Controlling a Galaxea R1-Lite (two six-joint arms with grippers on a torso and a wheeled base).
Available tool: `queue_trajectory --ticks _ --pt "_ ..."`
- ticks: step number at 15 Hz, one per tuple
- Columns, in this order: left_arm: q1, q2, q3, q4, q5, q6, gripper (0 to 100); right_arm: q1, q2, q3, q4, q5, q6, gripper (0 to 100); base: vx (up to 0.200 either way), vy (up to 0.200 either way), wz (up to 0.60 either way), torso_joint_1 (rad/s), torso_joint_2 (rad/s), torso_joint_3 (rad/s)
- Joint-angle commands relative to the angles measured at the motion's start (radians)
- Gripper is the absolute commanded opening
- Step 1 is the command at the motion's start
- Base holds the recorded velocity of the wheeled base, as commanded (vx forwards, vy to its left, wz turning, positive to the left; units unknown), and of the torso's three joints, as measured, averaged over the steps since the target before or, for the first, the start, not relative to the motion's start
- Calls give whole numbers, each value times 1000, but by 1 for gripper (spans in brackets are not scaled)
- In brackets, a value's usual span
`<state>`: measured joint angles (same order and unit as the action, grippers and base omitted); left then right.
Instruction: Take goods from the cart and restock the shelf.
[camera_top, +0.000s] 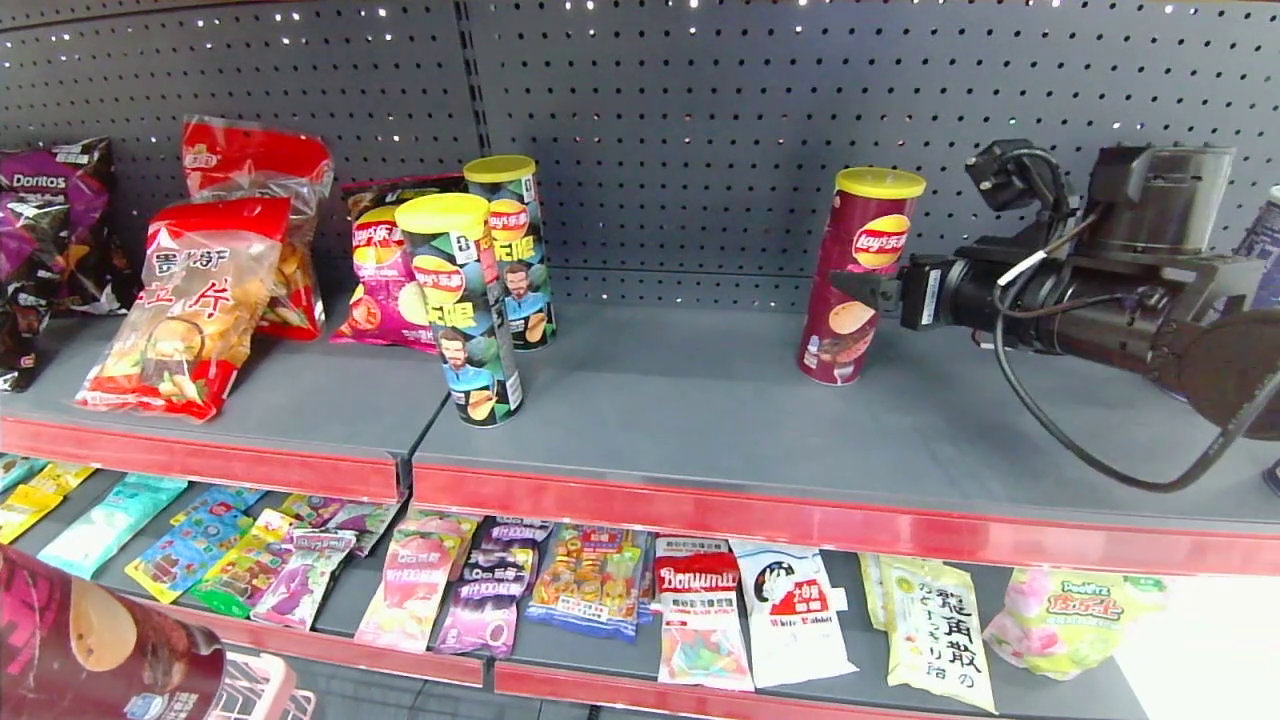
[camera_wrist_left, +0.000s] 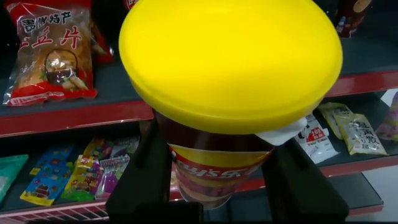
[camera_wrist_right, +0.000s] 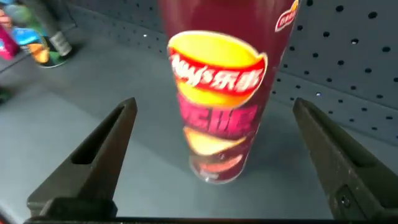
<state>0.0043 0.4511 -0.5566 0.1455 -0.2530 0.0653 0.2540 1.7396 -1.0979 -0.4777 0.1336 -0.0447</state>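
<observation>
Chip can (camera_top: 860, 275) stands upright on the top shelf (camera_top: 700, 420), lid shut. The right gripper (camera_wrist_right: 214, 109) has its fingers spread either side, clear of it. The left gripper (camera_wrist_left: 221, 180) fingers pinch a second can (camera_wrist_left: 230, 62), yellow lid on, low in front of the shelf and not yet placed. Looks like one stocked, at least one to go. Green cans (camera_top: 465, 310) and snack bags (camera_top: 190, 300) sit further left.

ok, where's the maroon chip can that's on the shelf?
Head view: maroon can stands upright on the upper shelf, right of centre, just off the open right gripper, right of two green cans.
</observation>
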Motion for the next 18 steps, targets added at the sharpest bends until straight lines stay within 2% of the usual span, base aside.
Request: queue_trajectory --ticks 1,7,11,12,15,17,18 --pt "0 3 1 0 0 1 0 -1 49 -53 -1 -2 0 100 0 0 0 0 0 0" --pt "0 0 4 2 0 1 0 5 138 -186 4 -3 -1 100 0 0 0 0 0 0" --pt "0 0 9 3 0 1 0 5 170 -195 -2 -5 -1 100 0 0 0 0 0 0" --pt "0 0 14 3 1 2 0 5 176 -195 -6 -5 -1 0 0 0 0 0 0 0" --pt "0 -3 23 3 1 4 0 7 158 -178 -6 -19 -1 0 0 0 0 0 0 0" --pt "0 -2 23 3 1 4 0 42 100 -149 2 -85 0 0 0 0 0 0 0 0" --pt "0 -2 23 3 1 4 0 42 100 -149 2 -85 0 0 0 0 0 0 0 0"
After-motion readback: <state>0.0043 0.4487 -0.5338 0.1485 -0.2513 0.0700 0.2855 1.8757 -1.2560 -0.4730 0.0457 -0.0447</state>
